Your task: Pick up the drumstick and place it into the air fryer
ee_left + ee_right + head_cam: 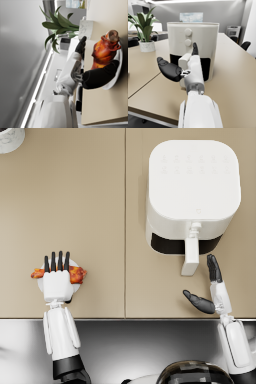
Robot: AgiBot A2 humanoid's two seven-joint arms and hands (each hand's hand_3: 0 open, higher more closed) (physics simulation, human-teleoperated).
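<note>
The browned drumstick lies across a small white plate near the table's front left. My left hand hangs over it with straight, spread fingers, covering its middle. In the left wrist view the drumstick rests on the plate, the thumb lies alongside it, and the fingers stand clear of it. The white air fryer stands at the right with its drawer pushed in and its handle pointing at me. My right hand is open just in front of the handle, holding nothing.
A white marbled pot with a green plant stands at the table's far left corner. The table's front edge runs just behind both wrists. A seam divides the tan tabletop between plate and fryer.
</note>
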